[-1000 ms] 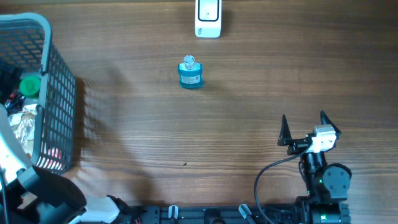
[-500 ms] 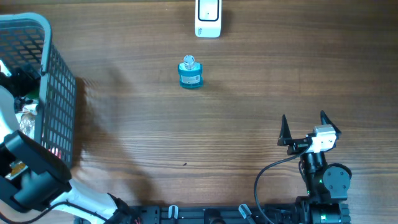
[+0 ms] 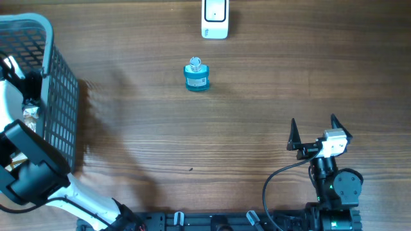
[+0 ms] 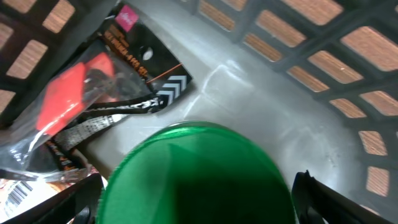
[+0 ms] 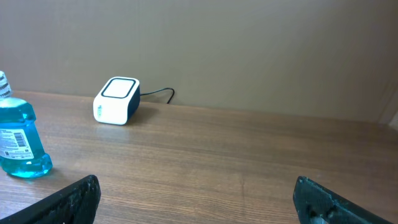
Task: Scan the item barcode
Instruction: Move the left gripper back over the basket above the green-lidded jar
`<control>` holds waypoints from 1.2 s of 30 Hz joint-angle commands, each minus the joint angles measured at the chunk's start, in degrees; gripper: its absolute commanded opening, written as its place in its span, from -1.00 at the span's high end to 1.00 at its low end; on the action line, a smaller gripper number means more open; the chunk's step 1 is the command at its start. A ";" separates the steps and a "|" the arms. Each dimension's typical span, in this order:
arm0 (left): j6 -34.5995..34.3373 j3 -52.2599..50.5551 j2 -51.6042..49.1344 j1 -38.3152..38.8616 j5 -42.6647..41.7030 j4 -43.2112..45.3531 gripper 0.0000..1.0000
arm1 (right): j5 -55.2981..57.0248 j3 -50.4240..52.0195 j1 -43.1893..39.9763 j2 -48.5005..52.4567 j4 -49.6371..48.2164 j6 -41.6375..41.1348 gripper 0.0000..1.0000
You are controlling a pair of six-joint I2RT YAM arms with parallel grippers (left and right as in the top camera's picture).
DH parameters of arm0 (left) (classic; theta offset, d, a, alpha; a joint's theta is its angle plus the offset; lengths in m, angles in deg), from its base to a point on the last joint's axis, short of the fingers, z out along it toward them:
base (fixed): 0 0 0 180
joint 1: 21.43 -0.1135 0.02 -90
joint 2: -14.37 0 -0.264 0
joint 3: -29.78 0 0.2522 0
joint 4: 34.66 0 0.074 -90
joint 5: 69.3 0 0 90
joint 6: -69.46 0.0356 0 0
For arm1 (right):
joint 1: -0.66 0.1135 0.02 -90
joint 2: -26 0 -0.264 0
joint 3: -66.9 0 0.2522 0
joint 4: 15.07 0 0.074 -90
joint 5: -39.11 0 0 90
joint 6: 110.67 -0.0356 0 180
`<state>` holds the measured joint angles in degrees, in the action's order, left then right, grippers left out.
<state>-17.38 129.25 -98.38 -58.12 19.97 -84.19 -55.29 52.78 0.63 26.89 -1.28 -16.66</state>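
Observation:
My left gripper (image 3: 15, 69) reaches down into the grey mesh basket (image 3: 61, 109) at the table's left edge. In the left wrist view it (image 4: 196, 202) is open, its jaws straddling a round green lid (image 4: 193, 174) with thin gaps on both sides. A blue bottle (image 3: 196, 76) with a barcode label stands upright mid-table, also at the left of the right wrist view (image 5: 22, 140). The white scanner (image 3: 214, 18) sits at the far edge behind it (image 5: 116, 101). My right gripper (image 3: 314, 129) rests open at the front right, nothing between its fingers (image 5: 196, 199).
Inside the basket, a black packet holding a red item (image 4: 93, 93) lies beside the green lid, and a barcode sticker (image 4: 18, 194) shows at the lower left. Basket walls (image 4: 323, 37) close in around the left gripper. A cable (image 5: 158, 93) runs from the scanner.
My left arm has reached down from the front left corner and gone deeper into the basket, covering the green lid from above. Its jaws have narrowed slightly. The right arm is still.

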 commanded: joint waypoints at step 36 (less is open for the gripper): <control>-11.17 1.75 28.33 0.42 2.91 -13.94 -0.36 | 0.52 0.07 0.09 -0.46 -0.15 0.44 -1.00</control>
<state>-24.29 129.78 -76.17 -57.75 22.96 -95.03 -55.29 52.78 0.63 26.89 -1.28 -16.66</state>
